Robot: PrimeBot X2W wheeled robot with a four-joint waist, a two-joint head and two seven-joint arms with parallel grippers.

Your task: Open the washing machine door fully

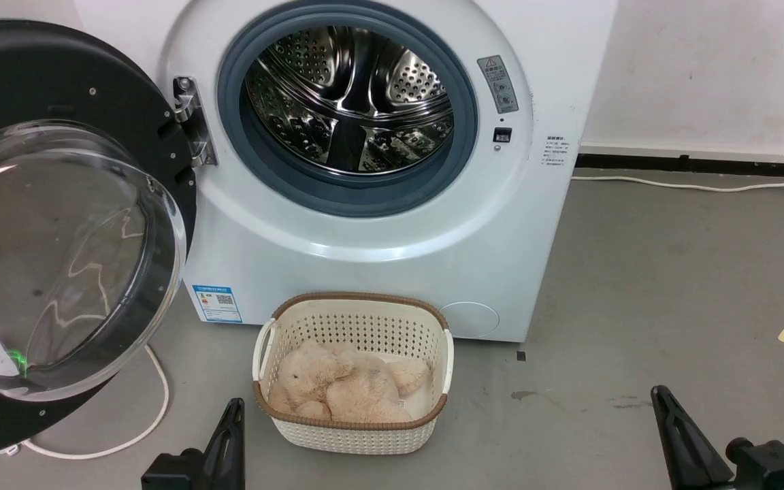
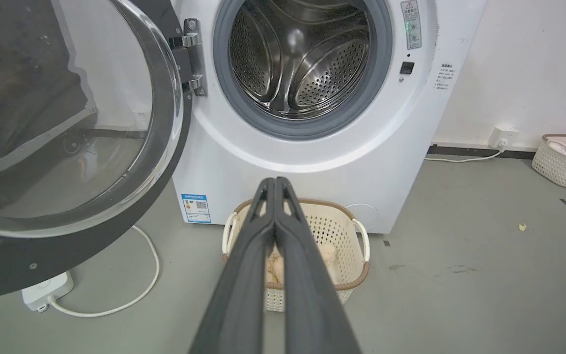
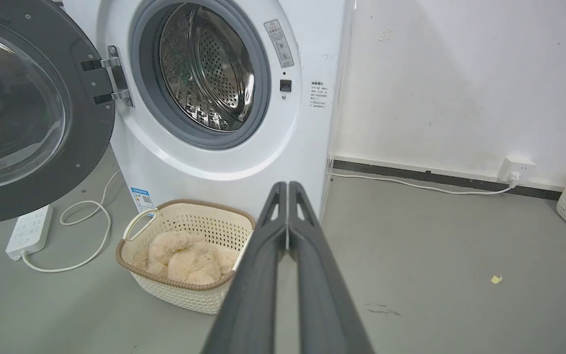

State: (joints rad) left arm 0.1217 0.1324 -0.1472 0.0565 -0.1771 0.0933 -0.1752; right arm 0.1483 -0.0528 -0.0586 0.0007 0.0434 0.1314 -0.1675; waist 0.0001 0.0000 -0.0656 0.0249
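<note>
Door: the black door point(image 1: 58, 75) stands swung wide from the washer point(image 1: 392, 272), left of the opening. It hangs on a metal hinge point(image 1: 191, 122), with its inner face and clear glass bowl point(image 1: 58, 258) turned toward the head camera.
Opening: uncovered; a grey gasket point(image 1: 365, 194) rings the perforated steel drum point(image 1: 351, 102).
Blue label point(image 1: 216, 303): low on the washer's front, at its left corner, carrying a QR code; the print is too small to read.
Grey sticker point(image 1: 499, 84): right of the opening, a warning triangle at its top and round symbols below; the words are unreadable.
Small print point(image 1: 555, 150): a few lines further right on the front; unreadable.
Brand: cannot be made out.
Basket point(image 1: 358, 435): cream, perforated, brown-rimmed, on the floor point(image 1: 637, 306) just in front of the washer, below the opening.
In the basket: a beige plush toy point(image 1: 344, 384), lying below the rim.
Second basket point(image 2: 565, 162): pale, by the wall well to the right; what it holds is too small to tell.
Power strip point(image 3: 28, 231): white, on the floor under the door, its cable point(image 3: 91, 246) looping beside it.
Left gripper point(image 2: 275, 183): fingers pressed together, holding nothing; low, beside the basket's left end, apart from the door.
Right gripper point(image 3: 288, 186): fingers pressed together, holding nothing; over the floor, well right of the basket.
</note>
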